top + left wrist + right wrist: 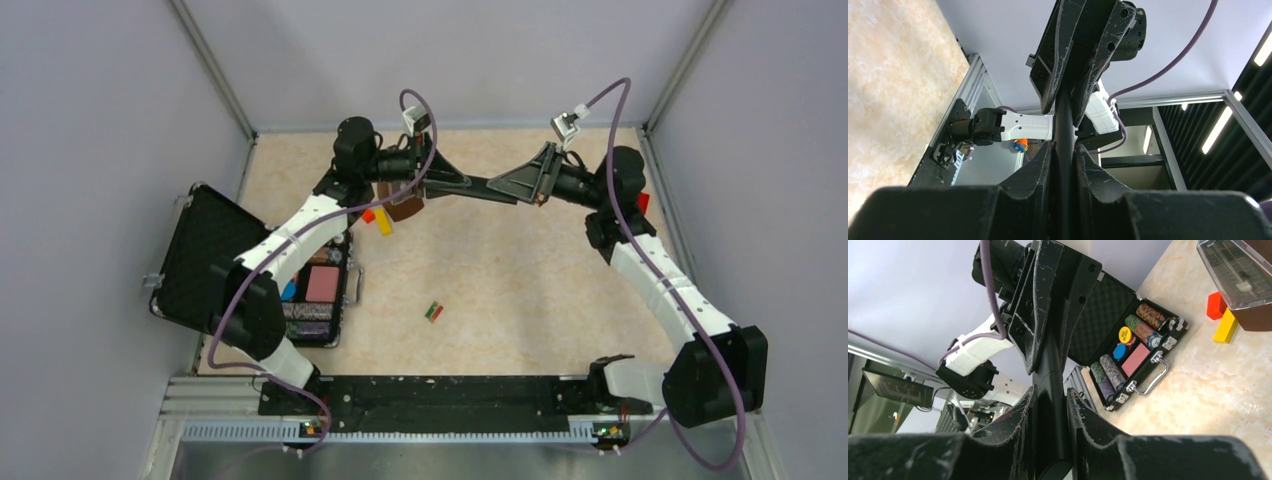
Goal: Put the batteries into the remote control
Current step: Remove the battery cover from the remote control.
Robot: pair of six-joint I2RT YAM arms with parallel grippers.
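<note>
The remote control, a slim black bar, hangs in the air over the back of the table, held at both ends. My left gripper is shut on its left end and my right gripper is shut on its right end. In the left wrist view the remote runs between my left gripper's fingers to the right gripper. In the right wrist view the remote sits between my right gripper's fingers. The batteries, a tiny green and red striped pair, lie on the table in the middle, far below both grippers.
An open black case with poker chips stands at the left and also shows in the right wrist view. A brown metronome, a red block and a yellow block sit under the left gripper. Grey walls enclose the table.
</note>
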